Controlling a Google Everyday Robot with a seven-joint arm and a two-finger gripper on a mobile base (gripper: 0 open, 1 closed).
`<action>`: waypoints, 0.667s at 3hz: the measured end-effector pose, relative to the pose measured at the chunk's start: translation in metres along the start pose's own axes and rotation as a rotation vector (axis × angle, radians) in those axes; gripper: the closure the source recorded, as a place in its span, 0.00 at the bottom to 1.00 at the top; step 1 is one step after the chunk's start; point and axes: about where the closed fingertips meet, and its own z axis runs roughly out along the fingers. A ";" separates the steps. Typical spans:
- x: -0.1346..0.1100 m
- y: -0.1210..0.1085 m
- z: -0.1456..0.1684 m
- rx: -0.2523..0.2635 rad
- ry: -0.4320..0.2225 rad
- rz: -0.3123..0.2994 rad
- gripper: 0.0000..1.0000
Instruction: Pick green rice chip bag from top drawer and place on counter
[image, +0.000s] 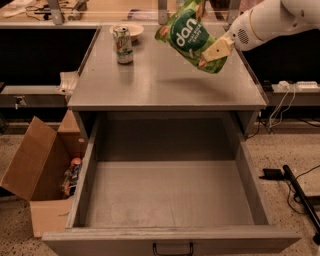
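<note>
The green rice chip bag (189, 36) hangs tilted in the air above the back right part of the counter (160, 80). My gripper (216, 50) comes in from the upper right on a white arm and is shut on the bag's lower right corner. The bag does not touch the counter; its shadow lies on the metal beneath it. The top drawer (167, 192) is pulled fully open below the counter, its grey floor bare, with the small dark handle (172, 248) on its front panel.
A green-white soda can (122, 44) stands on the counter's back left, with a pale bowl (129, 30) behind it. An open cardboard box (42, 175) with items sits on the floor at left. Cables and a power strip (292, 86) lie at right. A wooden bench (75, 10) runs behind.
</note>
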 end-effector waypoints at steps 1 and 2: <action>-0.004 -0.012 0.006 0.077 -0.017 0.003 1.00; -0.005 -0.034 0.014 0.216 -0.022 0.030 1.00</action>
